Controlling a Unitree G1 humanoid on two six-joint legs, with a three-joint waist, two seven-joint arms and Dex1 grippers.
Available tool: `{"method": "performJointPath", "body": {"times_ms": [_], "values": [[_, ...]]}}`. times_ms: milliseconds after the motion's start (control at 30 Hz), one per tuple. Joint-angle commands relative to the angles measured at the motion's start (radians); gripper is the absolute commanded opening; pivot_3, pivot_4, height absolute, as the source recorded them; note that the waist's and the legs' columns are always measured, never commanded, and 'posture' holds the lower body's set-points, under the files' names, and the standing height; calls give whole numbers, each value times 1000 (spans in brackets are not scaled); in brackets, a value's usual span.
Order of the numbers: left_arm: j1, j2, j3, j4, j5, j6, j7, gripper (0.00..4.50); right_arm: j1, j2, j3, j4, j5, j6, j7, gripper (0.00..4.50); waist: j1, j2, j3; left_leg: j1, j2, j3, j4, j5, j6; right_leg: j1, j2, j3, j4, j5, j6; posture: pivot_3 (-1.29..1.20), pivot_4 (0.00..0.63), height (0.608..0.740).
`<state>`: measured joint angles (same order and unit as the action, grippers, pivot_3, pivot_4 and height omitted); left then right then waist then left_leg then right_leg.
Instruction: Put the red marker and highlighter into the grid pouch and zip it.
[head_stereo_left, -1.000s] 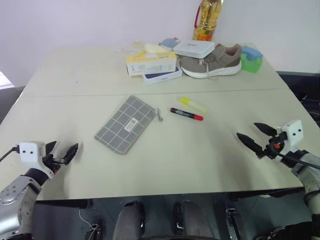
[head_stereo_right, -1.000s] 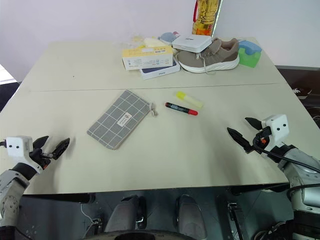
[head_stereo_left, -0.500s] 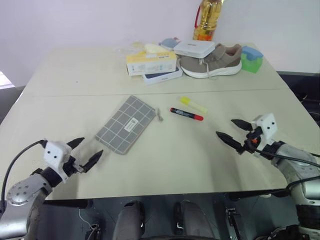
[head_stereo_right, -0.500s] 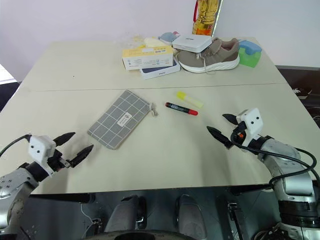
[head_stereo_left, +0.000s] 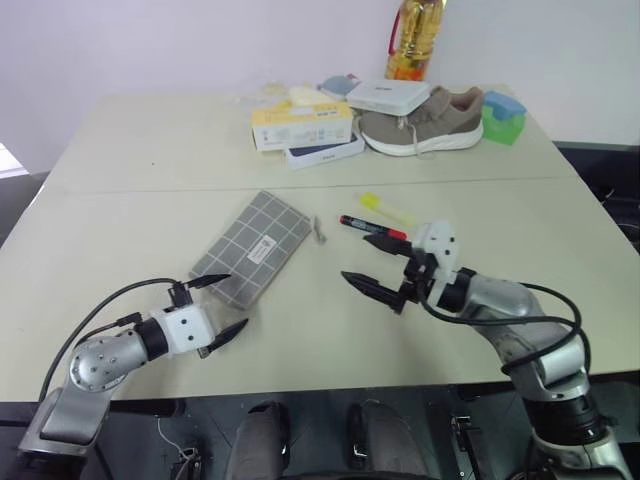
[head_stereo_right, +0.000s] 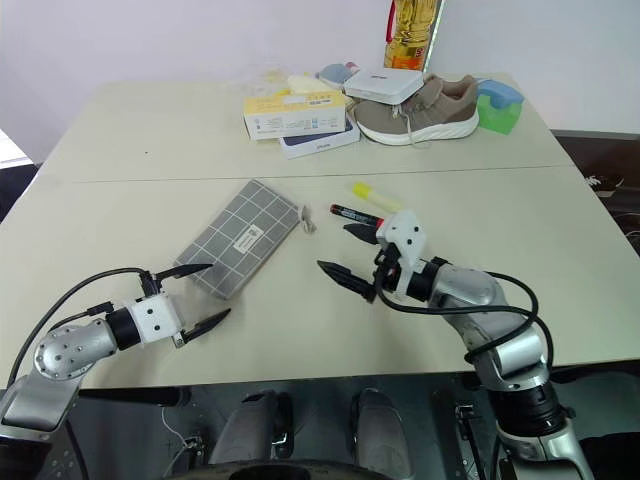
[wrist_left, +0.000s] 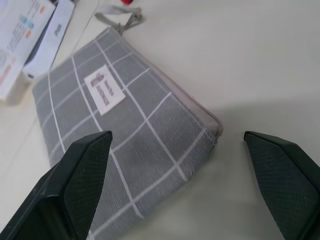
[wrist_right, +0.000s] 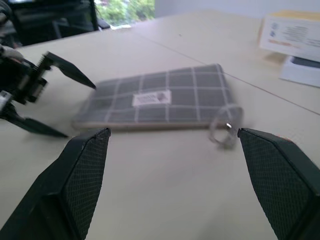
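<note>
Nothing is packed yet: both the left pincer (head_stereo_left: 218, 304) and right pincer (head_stereo_left: 378, 265) are gaping wide and empty, flanking the closed pouch (head_stereo_left: 251, 247), while the marker (head_stereo_left: 371, 227) and highlighter (head_stereo_left: 385, 208) are lying just beyond the right pincer on the tabletop (head_stereo_left: 150, 150).

print on the grid pouch (wrist_left: 125, 125) label and boxes (head_stereo_left: 302, 125) is unreadable.

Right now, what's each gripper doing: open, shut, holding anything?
Left gripper: open, holding nothing, at the near end of the grid pouch.
Right gripper: open, holding nothing, close by the red marker.
</note>
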<state>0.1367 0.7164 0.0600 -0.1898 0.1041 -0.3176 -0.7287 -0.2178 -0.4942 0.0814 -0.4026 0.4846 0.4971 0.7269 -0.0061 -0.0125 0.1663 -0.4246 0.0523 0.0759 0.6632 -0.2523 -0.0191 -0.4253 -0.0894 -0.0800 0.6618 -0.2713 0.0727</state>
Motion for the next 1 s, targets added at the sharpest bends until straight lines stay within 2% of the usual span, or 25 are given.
{"method": "performJointPath", "body": {"times_ms": [33,300,400,600,633,867,1000], "values": [[-17,1,-24,25,73,4,46,4493,-11,7,10,-33,-13,-19,-6,4252,3,0,0,0,0,0,0,0,0,0,0,0,0,0,0,0,150,724],[-38,3,-39,46,140,51,120,4493,-42,52,68,-6,-54,-14,-34,4252,-1,0,0,1,0,0,0,0,0,0,0,0,0,0,0,0,150,724],[-45,-2,-50,44,131,64,129,4500,-129,91,136,79,-142,53,-112,3382,-5,0,0,2,0,0,0,0,0,1,0,0,2,0,0,0,150,724],[-41,-9,-46,38,117,89,145,4500,-275,227,180,205,-213,96,-213,298,-6,1,0,2,0,0,0,0,0,1,1,0,3,0,0,0,150,724],[-41,-10,-46,36,113,90,145,4500,-306,253,195,249,-244,94,-244,98,-6,1,0,2,0,0,0,0,0,1,1,0,3,0,0,0,150,724],[-34,-12,-49,13,95,99,142,4500,-453,413,252,529,-377,53,-351,98,-10,1,-1,2,0,1,0,0,0,0,1,0,3,1,0,0,150,724],[-29,-11,-47,1,91,105,144,4500,-503,478,251,654,-397,94,-364,98,-9,1,-1,2,0,0,0,0,0,0,1,0,3,1,0,0,150,724]]}}
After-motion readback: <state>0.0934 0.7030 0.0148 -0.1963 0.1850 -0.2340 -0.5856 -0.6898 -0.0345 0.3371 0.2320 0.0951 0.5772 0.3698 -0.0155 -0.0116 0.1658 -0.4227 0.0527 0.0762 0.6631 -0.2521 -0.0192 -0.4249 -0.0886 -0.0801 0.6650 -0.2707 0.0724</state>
